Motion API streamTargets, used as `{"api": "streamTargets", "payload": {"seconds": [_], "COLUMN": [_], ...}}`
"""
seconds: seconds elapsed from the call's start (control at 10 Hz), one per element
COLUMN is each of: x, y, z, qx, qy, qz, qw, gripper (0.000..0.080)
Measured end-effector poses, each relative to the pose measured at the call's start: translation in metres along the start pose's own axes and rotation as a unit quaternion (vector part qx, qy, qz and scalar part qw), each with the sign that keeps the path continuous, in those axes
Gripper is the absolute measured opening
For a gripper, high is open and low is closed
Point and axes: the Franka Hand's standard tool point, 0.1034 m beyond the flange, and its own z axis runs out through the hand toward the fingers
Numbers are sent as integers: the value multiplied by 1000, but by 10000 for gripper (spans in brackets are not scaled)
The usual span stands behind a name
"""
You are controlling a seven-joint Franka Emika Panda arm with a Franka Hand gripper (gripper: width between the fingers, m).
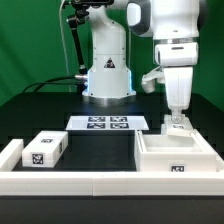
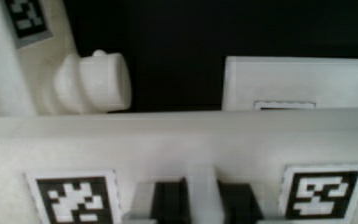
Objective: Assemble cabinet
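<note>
The cabinet body [image 1: 175, 157] is a large open white box at the front of the exterior view's right, with a tag on its front face. My gripper [image 1: 178, 119] comes straight down onto a separate white piece at its far wall. In the wrist view the two black fingers [image 2: 165, 203] stand close together with a thin white strip of that piece between them, so the gripper [image 2: 199, 198] is shut on that piece. Two tags flank the fingers. A smaller white drawer block [image 1: 45, 150] with a tag on top lies apart on the exterior view's left.
The marker board [image 1: 107, 123] lies in front of the robot base [image 1: 107, 75]. Low white border rails [image 1: 100, 185] run along the front and left. The wrist view shows a white knob-like part [image 2: 91, 80] and a flat white piece [image 2: 300, 85] beyond the wall.
</note>
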Motion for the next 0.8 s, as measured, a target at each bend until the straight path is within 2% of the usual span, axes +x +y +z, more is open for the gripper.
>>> {"api": "streamTargets", "payload": {"seconds": [0.1,0.4,0.6,0.8], "x": [2,3,3,2], "y": [5,39,62,65], "z": [1,1,1,1], "qx": [-2,2,-3,-4], "qy": [2,-1,0,-1], "qz": [-2,-3,5,6], "qw": [1000,1000,1000,1000], "gripper": [69,69,70,70]}}
